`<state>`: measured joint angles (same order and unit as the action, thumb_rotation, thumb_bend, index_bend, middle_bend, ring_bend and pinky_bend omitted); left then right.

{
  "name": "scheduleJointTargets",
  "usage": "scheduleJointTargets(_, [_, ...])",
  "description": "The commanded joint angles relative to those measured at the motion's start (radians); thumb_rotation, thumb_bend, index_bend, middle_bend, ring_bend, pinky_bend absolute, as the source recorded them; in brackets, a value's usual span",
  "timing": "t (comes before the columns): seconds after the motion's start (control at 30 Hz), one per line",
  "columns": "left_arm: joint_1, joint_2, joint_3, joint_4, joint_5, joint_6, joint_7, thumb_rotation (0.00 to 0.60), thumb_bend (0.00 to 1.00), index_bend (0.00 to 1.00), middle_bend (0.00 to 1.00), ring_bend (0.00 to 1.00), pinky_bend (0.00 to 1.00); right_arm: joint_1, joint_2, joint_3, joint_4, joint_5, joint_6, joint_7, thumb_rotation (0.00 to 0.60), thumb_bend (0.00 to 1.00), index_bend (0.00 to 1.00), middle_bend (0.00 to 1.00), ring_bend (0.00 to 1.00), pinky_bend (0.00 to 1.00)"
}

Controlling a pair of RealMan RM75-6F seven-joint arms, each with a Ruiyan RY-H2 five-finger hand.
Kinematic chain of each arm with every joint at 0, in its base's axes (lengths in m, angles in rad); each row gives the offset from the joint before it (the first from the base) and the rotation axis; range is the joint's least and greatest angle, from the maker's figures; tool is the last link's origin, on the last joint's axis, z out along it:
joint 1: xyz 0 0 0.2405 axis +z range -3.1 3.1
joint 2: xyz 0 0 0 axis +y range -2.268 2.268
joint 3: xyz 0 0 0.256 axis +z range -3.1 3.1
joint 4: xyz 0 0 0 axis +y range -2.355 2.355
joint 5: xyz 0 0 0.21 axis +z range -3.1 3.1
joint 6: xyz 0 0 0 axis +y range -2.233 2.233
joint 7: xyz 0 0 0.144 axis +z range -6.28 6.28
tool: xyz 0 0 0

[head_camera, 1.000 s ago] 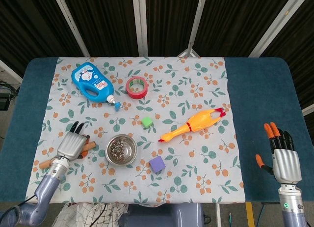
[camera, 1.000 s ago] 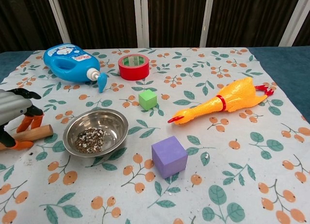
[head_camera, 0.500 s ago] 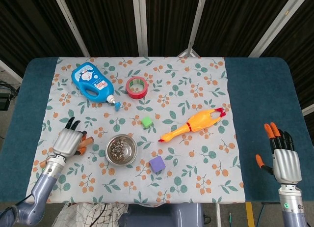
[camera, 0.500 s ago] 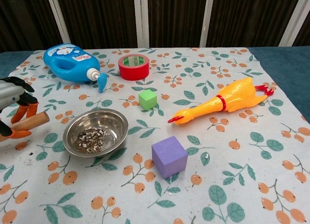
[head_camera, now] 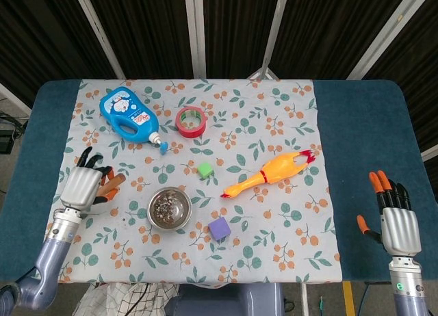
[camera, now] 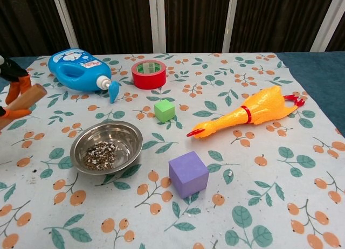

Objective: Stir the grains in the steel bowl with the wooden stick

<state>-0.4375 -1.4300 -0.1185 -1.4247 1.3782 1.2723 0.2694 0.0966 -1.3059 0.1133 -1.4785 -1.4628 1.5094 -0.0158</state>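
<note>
We've got the left hand [head_camera: 81,187] near the left edge of the floral cloth [head_camera: 274,124], fingers wrapped round the wooden stick [camera: 24,96]; it's grasping it. In chest view only orange fingertips [camera: 12,90] and the stick's free end show at the left frame edge, stick tilted, end pointing up-right and clear of the cloth. In head view a short bit of stick pokes out on the hand's right side.

Steel bowl [head_camera: 169,208] sits on the cloth w/ grains [camera: 101,154] pooled in the bottom, mostly toward its left side in chest view. Bowl is right of the left hand, apart from it; stick isn't touching the bowl.

Right hand [head_camera: 395,219] is well off at the far right over the bare blue bench [head_camera: 363,138], fingers straight and spread, thumb out to the side, released and holding nothing. Not seen in chest view.

Other stuff on the cloth: blue detergent bottle [head_camera: 129,115] lying on its side at back left, cap toward the middle; red tape roll [head_camera: 191,120] just right of it; small green cube [head_camera: 204,169] btwn tape and bowl; purple cube [head_camera: 219,228] near the bowl's front right; yellow rubber chicken [head_camera: 270,174] lying diagonally right of centre, beak pointing toward the bowl side.
</note>
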Motion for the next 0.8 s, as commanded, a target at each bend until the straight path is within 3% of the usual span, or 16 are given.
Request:
scheduleJointTargets(0.03, [0.003, 0.014, -0.025, 0.006, 0.036, 0.047, -0.056, 0.600, 0.82, 0.65, 0.77, 0.22, 0.00, 0.000, 0.000, 0.000, 0.000, 0.001, 0.000, 0.000, 0.600, 0.35, 0.00, 0.00, 0.00, 0.00])
scheduleJointTargets(0.43, [-0.001, 0.017, -0.095, -0.045, 0.132, 0.202, -0.219, 0.600, 0.82, 0.65, 0.77, 0.22, 0.00, -0.001, 0.000, 0.001, -0.001, 0.002, 0.001, 0.000, 0.600, 0.35, 0.00, 0.00, 0.00, 0.00])
scheduleJointTargets(0.8, [-0.017, -0.071, -0.141, -0.129, 0.183, 0.313, -0.397, 0.600, 0.82, 0.64, 0.77, 0.22, 0.00, 0.000, -0.003, 0.003, 0.002, 0.000, 0.003, 0.003, 0.600, 0.35, 0.00, 0.00, 0.00, 0.00])
